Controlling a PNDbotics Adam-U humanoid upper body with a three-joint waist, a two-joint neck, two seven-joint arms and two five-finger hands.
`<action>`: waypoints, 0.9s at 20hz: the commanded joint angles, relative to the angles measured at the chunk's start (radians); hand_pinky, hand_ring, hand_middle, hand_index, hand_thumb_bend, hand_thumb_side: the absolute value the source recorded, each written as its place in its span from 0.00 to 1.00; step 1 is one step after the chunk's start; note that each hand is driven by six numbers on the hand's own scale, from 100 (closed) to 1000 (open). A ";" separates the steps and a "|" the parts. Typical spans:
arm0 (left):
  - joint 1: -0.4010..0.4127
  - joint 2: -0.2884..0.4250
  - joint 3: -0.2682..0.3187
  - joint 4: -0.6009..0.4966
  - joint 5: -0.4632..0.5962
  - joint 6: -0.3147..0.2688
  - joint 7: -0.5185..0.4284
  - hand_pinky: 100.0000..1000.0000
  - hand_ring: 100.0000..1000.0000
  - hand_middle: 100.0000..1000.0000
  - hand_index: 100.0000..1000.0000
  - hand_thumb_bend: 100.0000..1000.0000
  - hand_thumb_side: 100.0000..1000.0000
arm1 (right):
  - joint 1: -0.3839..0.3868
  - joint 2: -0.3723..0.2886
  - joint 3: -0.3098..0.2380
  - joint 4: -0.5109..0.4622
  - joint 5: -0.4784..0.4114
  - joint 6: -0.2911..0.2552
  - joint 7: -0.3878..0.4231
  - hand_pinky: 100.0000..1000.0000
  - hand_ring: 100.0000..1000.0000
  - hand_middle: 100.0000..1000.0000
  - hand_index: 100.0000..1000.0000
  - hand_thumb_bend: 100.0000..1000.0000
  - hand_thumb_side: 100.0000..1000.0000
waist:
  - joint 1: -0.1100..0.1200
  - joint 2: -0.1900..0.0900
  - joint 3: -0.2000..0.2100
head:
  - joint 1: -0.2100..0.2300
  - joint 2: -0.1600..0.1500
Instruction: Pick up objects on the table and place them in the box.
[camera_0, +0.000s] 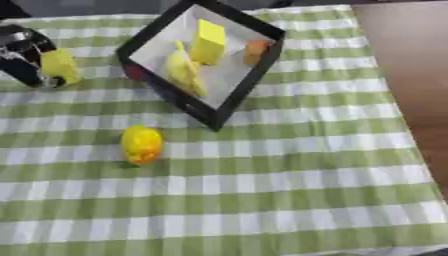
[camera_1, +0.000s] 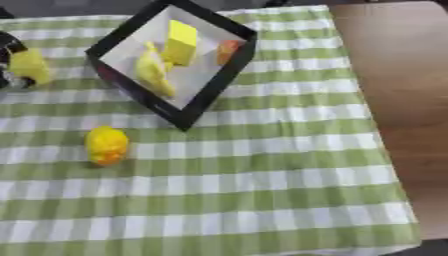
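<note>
A black box (camera_0: 249, 82) with a pale floor stands at the back of the cloth, turned cornerwise. Inside it lie a yellow block (camera_0: 208, 41), a long yellow piece (camera_0: 185, 72) and a small orange thing (camera_0: 255, 50). A round yellow object (camera_0: 141, 144) with an orange underside rests on the cloth to the left of the box's near corner. At the far left my left hand (camera_0: 22, 55) is curled round a yellow object (camera_0: 59, 65), just left of the box and about level with its middle. My right hand shows in neither view.
A green and white checked cloth (camera_0: 289, 190) covers the table. Bare brown tabletop (camera_0: 411, 75) runs down the right side. A dark red patch (camera_0: 136, 73) shows at the box's left outer wall.
</note>
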 joint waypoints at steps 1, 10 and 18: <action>-0.043 0.012 -0.022 -0.083 0.018 -0.019 -0.007 0.75 0.57 0.48 0.58 0.25 0.00 | -0.014 -0.023 -0.010 -0.005 -0.003 -0.003 -0.004 1.00 0.77 0.66 0.81 0.00 0.36 | -0.009 -0.022 0.000 | -0.009 -0.003; -0.125 -0.086 -0.077 -0.197 0.045 -0.025 -0.027 0.74 0.56 0.50 0.58 0.27 0.00 | -0.030 -0.009 -0.004 -0.012 -0.014 0.002 -0.005 1.00 0.77 0.66 0.81 0.00 0.35 | 0.001 -0.032 -0.024 | 0.002 -0.003; -0.161 -0.196 -0.082 -0.180 0.016 -0.047 0.066 0.73 0.55 0.50 0.58 0.30 0.00 | -0.072 0.014 0.012 -0.020 -0.022 0.004 0.006 1.00 0.78 0.66 0.81 0.00 0.34 | -0.001 -0.018 -0.094 | 0.042 -0.003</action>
